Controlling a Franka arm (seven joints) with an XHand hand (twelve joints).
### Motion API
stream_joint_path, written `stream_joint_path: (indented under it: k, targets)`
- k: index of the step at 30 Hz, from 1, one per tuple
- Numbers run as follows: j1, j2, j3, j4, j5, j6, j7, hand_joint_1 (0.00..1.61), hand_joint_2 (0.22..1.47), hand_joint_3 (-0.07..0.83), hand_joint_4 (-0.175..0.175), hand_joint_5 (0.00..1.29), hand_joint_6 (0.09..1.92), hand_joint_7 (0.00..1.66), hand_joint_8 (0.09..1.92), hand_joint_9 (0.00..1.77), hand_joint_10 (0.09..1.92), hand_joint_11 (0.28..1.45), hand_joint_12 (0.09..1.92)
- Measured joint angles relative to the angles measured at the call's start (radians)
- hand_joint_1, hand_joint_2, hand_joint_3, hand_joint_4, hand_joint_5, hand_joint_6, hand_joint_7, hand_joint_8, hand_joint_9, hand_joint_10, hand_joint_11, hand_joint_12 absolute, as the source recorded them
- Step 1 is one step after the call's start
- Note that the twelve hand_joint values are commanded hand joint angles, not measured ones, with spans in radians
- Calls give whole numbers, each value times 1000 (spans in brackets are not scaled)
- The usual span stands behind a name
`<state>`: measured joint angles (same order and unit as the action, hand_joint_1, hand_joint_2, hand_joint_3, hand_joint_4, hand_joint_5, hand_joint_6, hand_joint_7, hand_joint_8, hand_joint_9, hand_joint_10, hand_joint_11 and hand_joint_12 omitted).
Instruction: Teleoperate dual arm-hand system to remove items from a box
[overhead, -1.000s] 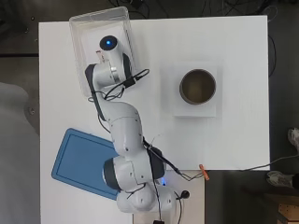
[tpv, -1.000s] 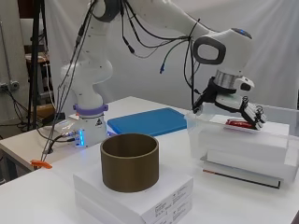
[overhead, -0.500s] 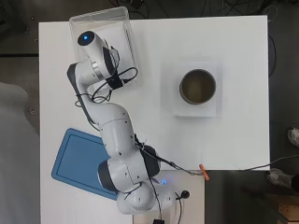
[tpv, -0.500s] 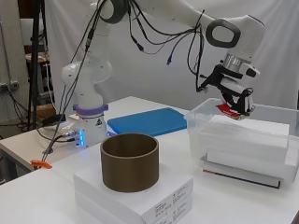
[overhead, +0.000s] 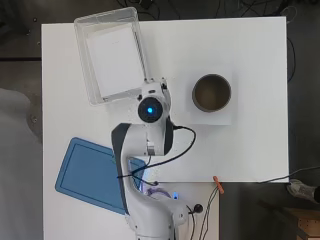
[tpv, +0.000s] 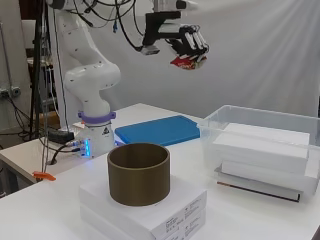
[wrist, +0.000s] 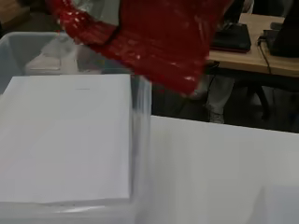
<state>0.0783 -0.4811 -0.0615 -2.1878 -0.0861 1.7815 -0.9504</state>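
In the side view, at the far left stands my white arm base, and beside it on the white table (tpv: 240, 220) lies a flat blue plastic lid (tpv: 159, 129). High above them, my black and white hand (tpv: 191, 44) has its fingers curled round a small red shiny packet (tpv: 184, 61), which hangs under the fingers well above the table. I cannot tell which way its long axis points; in the wrist view the red shiny packet (wrist: 154, 37) spreads wide across the top, with its lower edge slanting down over the box wall.

Nearer the camera, a brown round cylinder container (tpv: 139, 173) stands upright on a stack of white flat cartons (tpv: 150, 207). At the right, the clear plastic box (tpv: 260, 122) holds white flat boxes (tpv: 262, 150) stacked inside it. In the overhead view, the clear plastic box (overhead: 82, 55) sits at the upper left of the table, long side up the view, and the hand itself is hidden under my arm.
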Motion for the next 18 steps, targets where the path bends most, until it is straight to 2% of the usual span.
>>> stream_joint_path:
  k: [5,7,10,13,15,18]
  targets:
    - [-24,-43,-122,-89,-47,13,-59,976,1159,0,175,892,1113,1052,1596,1293,1750,946,1734]
    - [-26,-40,-131,-95,-57,17,-69,976,1159,0,175,891,1112,1079,1461,1288,1704,927,1749]
    - [-35,-31,-165,-47,-44,24,-85,977,1156,0,175,896,1104,1092,1361,1230,1653,815,1703]
    - [88,-74,-423,74,-135,-3,-80,977,1157,0,175,893,1113,1138,1496,1332,1734,947,1779]
    - [285,-108,-674,149,-215,-22,-73,974,1161,0,175,886,1126,1177,1621,1400,1797,1041,1817]
    - [638,-156,-1041,248,-322,-43,-61,971,1165,0,175,880,1140,1196,1718,1438,1850,1101,1833]
